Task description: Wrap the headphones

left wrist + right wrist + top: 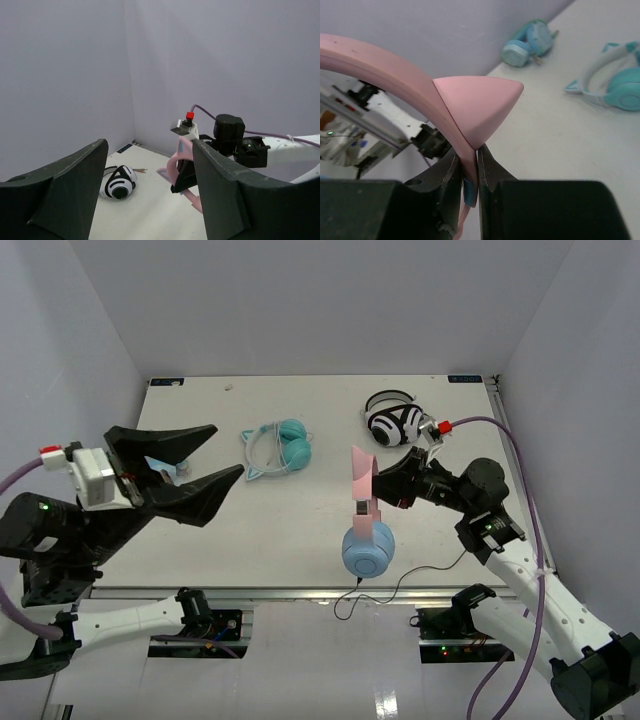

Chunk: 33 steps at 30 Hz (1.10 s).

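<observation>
**Catch the loose cable before winding**

The right tool point(470, 161) is pinched shut on the pink cat-ear headband of the over-ear headphones point(368, 545), gripping just beside one ear. They hang with the light blue round cups down, over the near part of the white bench point(290, 530). Whether the cups touch the bench cannot be told from above.

The thin black cable point(402, 585) trails from the cups off the bench's near edge. The left tool point(228, 452) stands wide open with nothing in it, well apart to the left.

The next step is probably to bring the left tool across and pinch the cable close to the cup, where slack is short. The right grip should hold firm so the band does not swing. The approach should pass clear of the teal cat-ear pair point(285, 448) and the black-and-white striped pair point(395, 423).
</observation>
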Motion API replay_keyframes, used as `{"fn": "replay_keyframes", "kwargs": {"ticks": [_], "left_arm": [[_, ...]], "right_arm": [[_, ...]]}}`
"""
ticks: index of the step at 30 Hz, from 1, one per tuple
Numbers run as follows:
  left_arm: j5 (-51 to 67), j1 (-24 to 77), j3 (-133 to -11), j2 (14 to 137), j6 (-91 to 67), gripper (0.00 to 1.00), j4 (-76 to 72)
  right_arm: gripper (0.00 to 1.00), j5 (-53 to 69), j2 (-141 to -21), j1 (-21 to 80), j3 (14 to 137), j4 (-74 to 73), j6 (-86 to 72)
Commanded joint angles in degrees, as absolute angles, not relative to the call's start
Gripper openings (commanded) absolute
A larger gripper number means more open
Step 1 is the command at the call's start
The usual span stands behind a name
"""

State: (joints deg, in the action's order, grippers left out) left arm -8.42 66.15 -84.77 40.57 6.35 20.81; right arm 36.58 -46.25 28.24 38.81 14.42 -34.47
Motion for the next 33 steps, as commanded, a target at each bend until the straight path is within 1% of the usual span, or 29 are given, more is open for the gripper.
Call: {"fn": "replay_keyframes", "kwargs": {"ticks": [1, 3, 5, 9, 15, 21, 27, 33], "left_arm": [[-4.0, 66.3, -74.7, 42.7, 9.9, 0.79, 15.5], [-0.7, 66.3, -73.0, 43.0, 10.7, 0.78, 14.1], [2.1, 66.3, -73.0, 46.0, 11.6, 0.75, 14.1], [5.3, 66.3, -72.8, 50.9, 13.3, 0.72, 11.5], [10.6, 66.3, -69.4, 54.7, 15.1, 0.74, 4.2], [13.4, 66.3, -71.2, 60.2, 15.6, 0.72, 2.4], [18.4, 66.3, -71.3, 62.0, 14.8, 0.71, 0.5], [18.6, 66.3, -70.6, 64.2, 14.2, 0.68, -2.6]], "right_arm": [[0.08, 50.6, -47.8, 27.5, 40.6, 37.6, -59.5], [0.08, 53.9, -49.0, 27.5, 39.5, 46.0, -66.3], [0.08, 55.9, -49.5, 27.5, 38.1, 50.8, -69.1], [0.08, 57.8, -48.5, 27.5, 36.8, 51.1, -70.6], [0.08, 58.9, -45.8, 27.7, 34.9, 50.2, -70.5], [0.08, 58.3, -45.2, 28.1, 33.2, 50.6, -70.4], [0.08, 58.0, -44.8, 28.2, 32.4, 50.2, -69.1], [0.08, 58.1, -45.7, 28.4, 31.7, 51.5, -69.3]]}}
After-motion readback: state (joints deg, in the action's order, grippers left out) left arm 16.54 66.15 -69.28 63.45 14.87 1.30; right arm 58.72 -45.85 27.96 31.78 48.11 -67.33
